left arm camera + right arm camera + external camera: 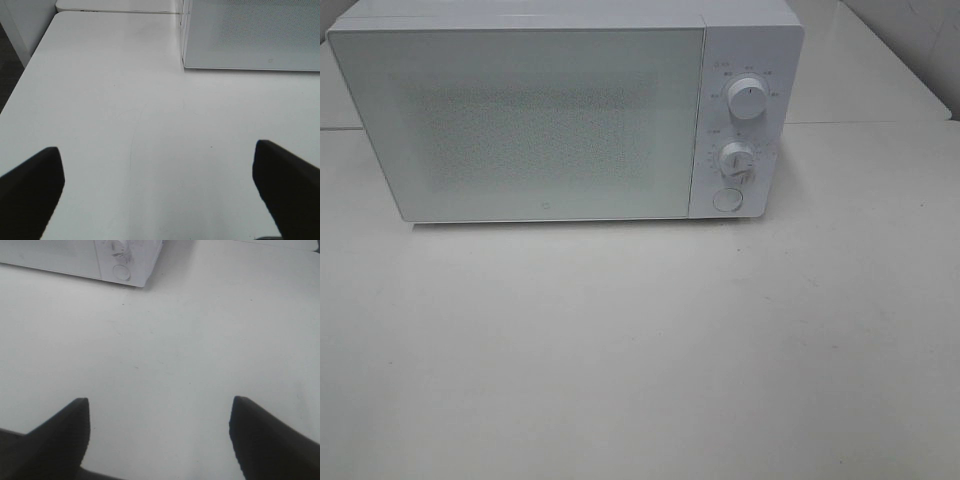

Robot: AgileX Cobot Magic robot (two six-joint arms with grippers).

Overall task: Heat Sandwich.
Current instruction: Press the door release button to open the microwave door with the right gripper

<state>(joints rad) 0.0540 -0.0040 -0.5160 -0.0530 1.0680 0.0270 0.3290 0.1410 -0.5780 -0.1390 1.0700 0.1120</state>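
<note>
White table (640, 350) fills all 3 views. 1 white microwave (560, 110) stands at the far side of the table, with its front toward the high camera. Its door (530, 125) is shut, and the dotted, frosted panel hides the inside. Right of the door is the control strip with 2 round knobs, the upper knob (748, 100) above the lower knob (736, 160), and 1 round button (727, 199) below them. The position of the sandwich cannot be told from these views.

Left tool (156, 147): the 2 dark fingers (35, 185) stand wide apart over the table, aimed toward the door side of the microwave. Only table surface shows between them. They grip nothing.

Right tool (159, 400): the 2 dark fingers (265, 440) are also spread wide over the table, aimed toward the control-strip end of the microwave. They grip nothing. The microwave lies well apart from both tools.
</note>
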